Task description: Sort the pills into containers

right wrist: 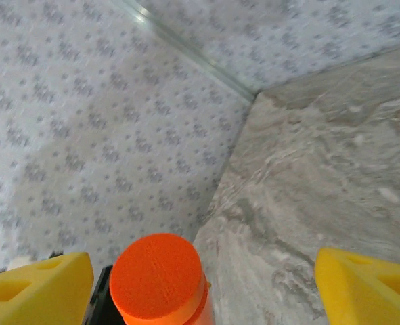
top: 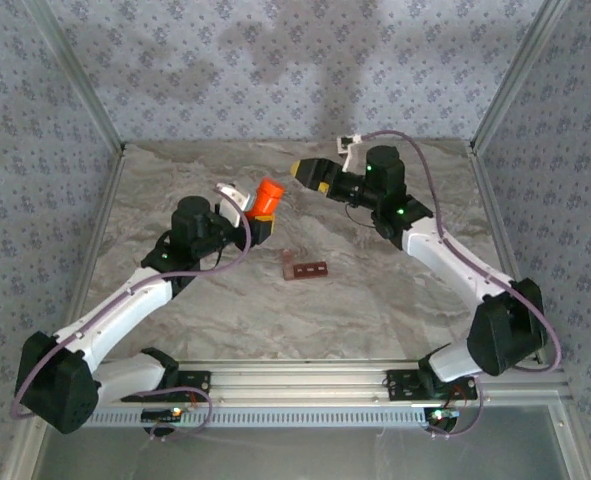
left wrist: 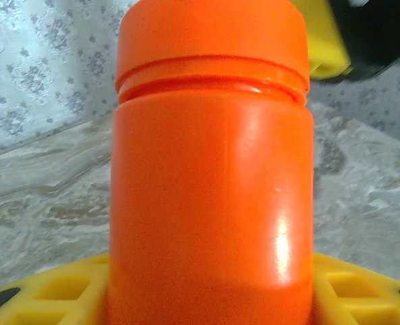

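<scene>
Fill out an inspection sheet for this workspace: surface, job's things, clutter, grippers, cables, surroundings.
Surface: marbled grey-beige table, no spills seen.
Job's things: containers, a dark red-brown strip lying flat mid-table, untouched; orange bottle held by the left arm, lid on; pills: nothing seen.
Clutter: nothing seen.
Grippers: left gripper shut on the orange bottle; right gripper open, fingers spread wider than the lid, not gripping it.
Cables: left cable and right cable, purple, looping loosely along the arms.
Surroundings: patterned walls; metal frame posts at the corners.
</scene>
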Robot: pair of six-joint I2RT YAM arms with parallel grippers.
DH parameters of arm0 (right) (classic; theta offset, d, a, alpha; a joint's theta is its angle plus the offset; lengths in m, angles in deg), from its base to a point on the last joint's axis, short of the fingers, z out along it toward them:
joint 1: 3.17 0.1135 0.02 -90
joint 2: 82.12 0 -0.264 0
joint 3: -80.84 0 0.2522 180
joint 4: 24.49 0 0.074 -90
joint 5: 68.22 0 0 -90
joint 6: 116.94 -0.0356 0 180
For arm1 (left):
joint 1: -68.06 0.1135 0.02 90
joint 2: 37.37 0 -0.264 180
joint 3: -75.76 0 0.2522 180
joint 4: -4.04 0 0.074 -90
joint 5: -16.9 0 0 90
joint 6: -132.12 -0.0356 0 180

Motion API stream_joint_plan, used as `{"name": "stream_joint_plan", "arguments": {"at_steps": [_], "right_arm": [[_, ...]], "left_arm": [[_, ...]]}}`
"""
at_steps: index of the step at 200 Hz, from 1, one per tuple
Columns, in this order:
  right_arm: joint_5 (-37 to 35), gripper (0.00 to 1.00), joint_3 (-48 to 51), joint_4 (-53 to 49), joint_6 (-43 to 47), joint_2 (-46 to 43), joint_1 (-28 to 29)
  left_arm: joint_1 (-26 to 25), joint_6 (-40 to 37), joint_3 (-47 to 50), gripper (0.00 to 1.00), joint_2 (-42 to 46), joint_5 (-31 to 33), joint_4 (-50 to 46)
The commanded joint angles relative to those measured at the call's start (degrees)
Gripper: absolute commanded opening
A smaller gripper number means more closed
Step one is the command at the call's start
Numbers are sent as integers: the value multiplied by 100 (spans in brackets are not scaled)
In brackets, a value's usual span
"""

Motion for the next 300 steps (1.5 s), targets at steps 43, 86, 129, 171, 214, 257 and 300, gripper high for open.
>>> {"name": "stream_joint_plan", "arguments": {"at_steps": [43,86,129,171,214,257,300], "right_arm": [[-742,87,-372,-701,-466,232,299],[-800,87,-606,-784,-408,472,624],[-791,82,-671,-772,-395,627,851],[-821,71,-507,-652,-438,652,943],[-709,49,-344,-464,-412,655,929],[24,33,122,507,50,670,615],[1927,35,563,2278,699,741,-51]], "left_arm": [[-181,-570,-288,0,-115,360,-243],[-281,-570,-344,0,-237,381,-226],[-353,-561,-357,0,-311,417,-145],[-391,-526,-378,0,-378,438,-66],[-399,-441,-385,0,-400,449,37],[-380,-257,-380,0,-259,274,120],[-75,547,-222,0,25,-873,618]]}}
